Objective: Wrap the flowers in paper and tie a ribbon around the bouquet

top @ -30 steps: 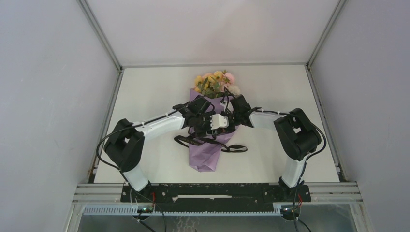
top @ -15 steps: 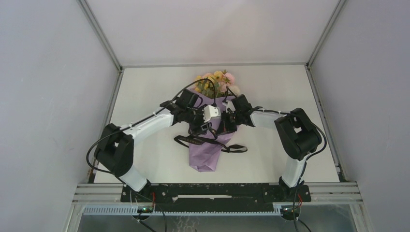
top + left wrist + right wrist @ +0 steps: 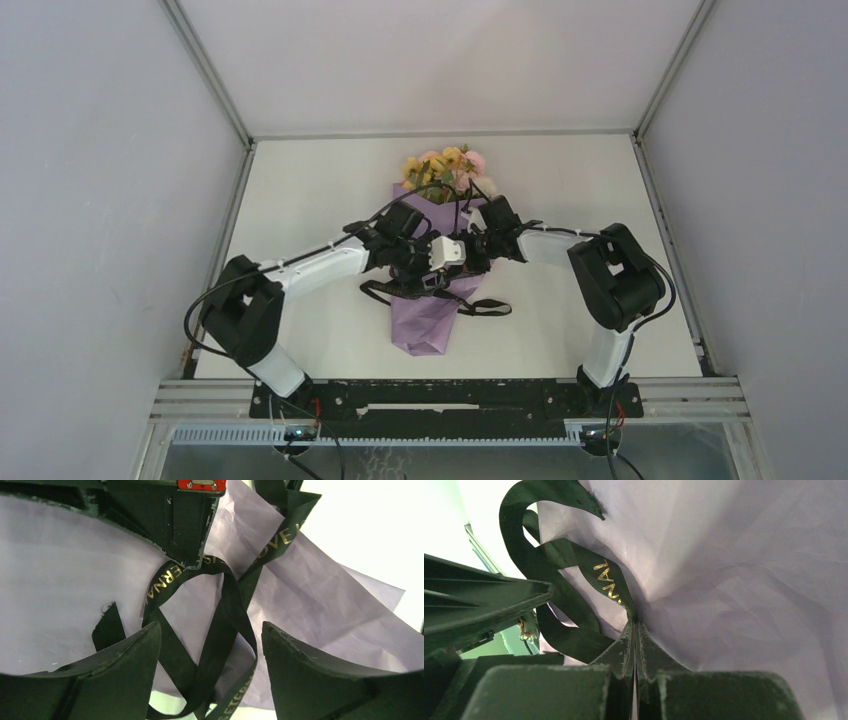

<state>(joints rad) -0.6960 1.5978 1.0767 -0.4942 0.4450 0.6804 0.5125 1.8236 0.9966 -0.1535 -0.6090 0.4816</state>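
Note:
The bouquet lies in the middle of the table, its flowers at the far end and the lilac paper cone pointing toward the arms. The black ribbon with gold lettering crosses the cone. My right gripper is shut on the ribbon, pressed against the paper. My left gripper is open just over the cone, and a loose loop of ribbon hangs between its fingers without being pinched. Both grippers meet over the cone's middle.
A free ribbon end trails off the cone's right side onto the white table. The right gripper's fingers sit close ahead of the left gripper. Grey walls enclose the table on three sides.
The left arm swung up toward the flowers and came back down over the cone, and its jaws have opened wider. The right gripper stays shut on the ribbon in the same place.

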